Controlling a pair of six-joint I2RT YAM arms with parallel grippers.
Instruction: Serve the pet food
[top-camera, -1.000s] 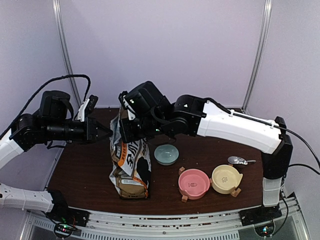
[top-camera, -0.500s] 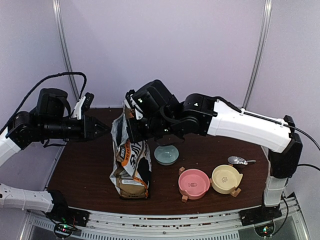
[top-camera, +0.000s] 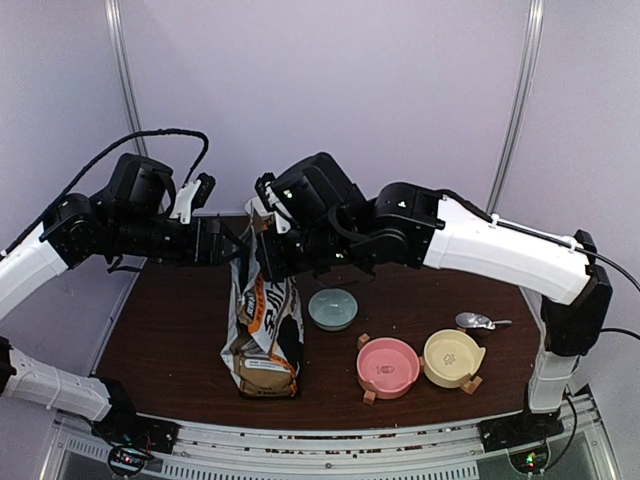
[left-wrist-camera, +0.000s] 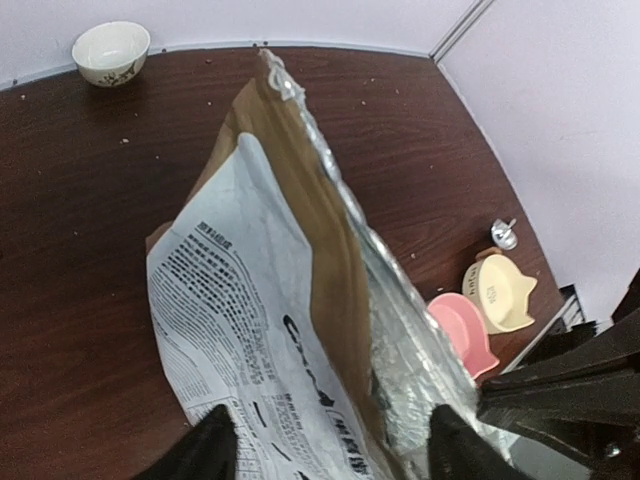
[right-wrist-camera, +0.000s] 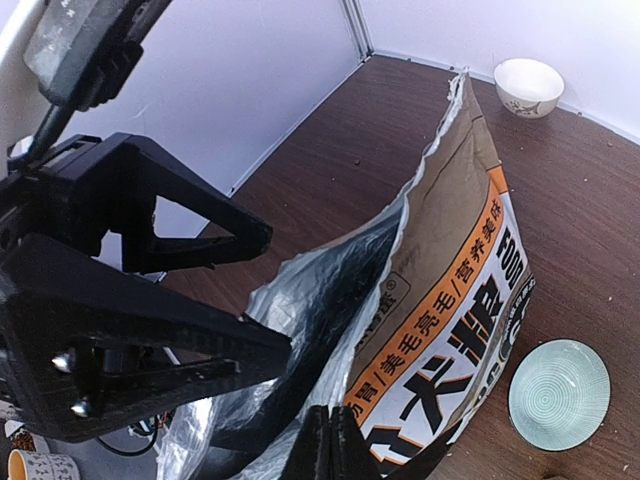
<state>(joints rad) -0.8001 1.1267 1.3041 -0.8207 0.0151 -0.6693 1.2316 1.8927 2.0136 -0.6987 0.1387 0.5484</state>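
Pet food pellets can't be made out: the printed bag stands upright on the table, left of the teal bowl, and its open mouth shows only foil lining. Right gripper is clenched on the bag's top edge. Left gripper is released, jaws spread to either side of the bag's upper part; can't tell if they touch it.

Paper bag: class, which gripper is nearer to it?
Right. The right gripper is pinched shut on the paper bag at its top edge. The left gripper stands open at the bag's top, a finger on either side, not gripping.
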